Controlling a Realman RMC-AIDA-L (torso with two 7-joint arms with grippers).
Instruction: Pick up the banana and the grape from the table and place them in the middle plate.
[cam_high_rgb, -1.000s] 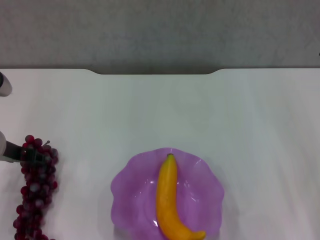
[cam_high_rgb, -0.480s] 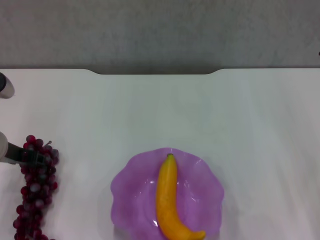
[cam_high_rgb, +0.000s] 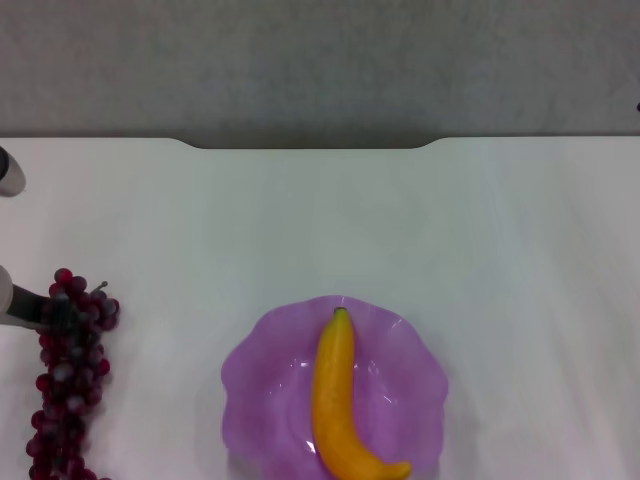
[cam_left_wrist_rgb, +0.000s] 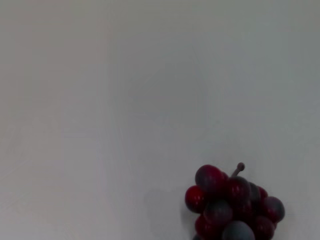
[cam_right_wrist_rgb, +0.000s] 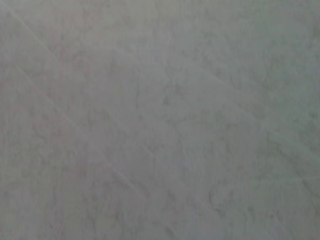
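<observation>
The banana (cam_high_rgb: 340, 400) lies in the purple plate (cam_high_rgb: 262, 375) at the front middle of the white table (cam_high_rgb: 400, 220). The grape bunch (cam_high_rgb: 68, 375) lies on the table at the front left, and its stem end also shows in the left wrist view (cam_left_wrist_rgb: 232, 205). My left gripper (cam_high_rgb: 12, 240) is at the left edge with its two fingers about half open and closing. Both fingers are at the top of the bunch. The right gripper is out of view.
The table's far edge has a shallow notch (cam_high_rgb: 310, 146), with grey floor behind it. The right wrist view shows only a grey mottled surface (cam_right_wrist_rgb: 160, 120).
The left gripper has closed partway at the top of the grape bunch, and the bunch has shifted a little. The banana and the plate have not moved.
</observation>
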